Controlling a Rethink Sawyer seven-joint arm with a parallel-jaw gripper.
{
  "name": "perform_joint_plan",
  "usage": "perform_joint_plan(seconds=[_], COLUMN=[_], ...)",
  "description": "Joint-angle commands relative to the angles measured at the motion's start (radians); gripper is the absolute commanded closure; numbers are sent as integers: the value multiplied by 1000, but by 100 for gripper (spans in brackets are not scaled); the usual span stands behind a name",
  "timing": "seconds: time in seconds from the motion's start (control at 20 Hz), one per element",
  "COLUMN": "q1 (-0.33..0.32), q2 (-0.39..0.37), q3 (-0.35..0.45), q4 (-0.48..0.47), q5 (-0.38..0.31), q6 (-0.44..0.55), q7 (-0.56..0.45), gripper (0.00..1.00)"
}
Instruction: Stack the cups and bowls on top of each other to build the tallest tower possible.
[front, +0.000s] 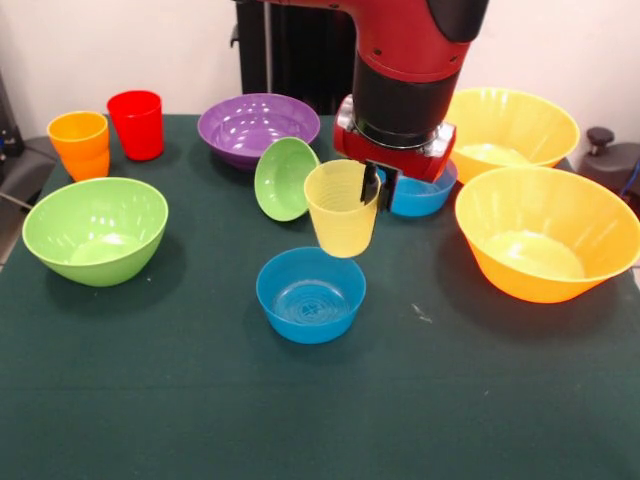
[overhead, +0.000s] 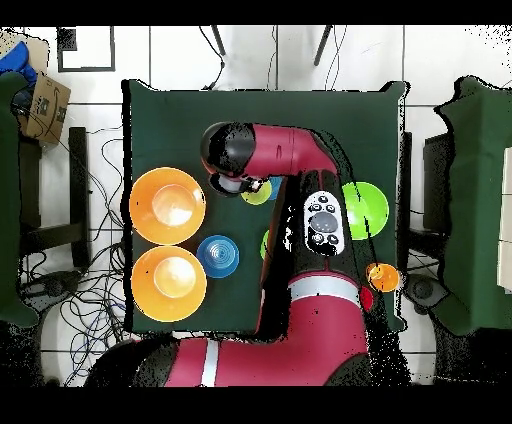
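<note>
Front view shows the hand (front: 376, 186) clenched on the right rim of the pale yellow cup (front: 342, 208), one finger inside the wall and the cup hanging clear of the surface (front: 150, 400), mouth up and tilted a little. A small blue bowl (front: 311, 294) sits upright just below and slightly nearer the camera than the cup, so the coming move looks like a short carry toward the camera, then straight down into it. A small green bowl (front: 285, 178) lies tipped on its side just beside the cup, with a second blue bowl (front: 422, 194) partly hidden behind the hand. No tower stands yet, as far as I can judge. Overhead, the arm hides part of the cup (overhead: 256, 192).
</note>
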Motion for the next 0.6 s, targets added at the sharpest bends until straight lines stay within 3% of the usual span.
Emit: perform_joint_plan(seconds=[0.05,0.6], q1=[-3,-5], q2=[89,159], q3=[74,60], q4=[-67,-74], q5=[-46,-73], q6=[-34,-130], q7=[-43,-36], gripper=[100,100])
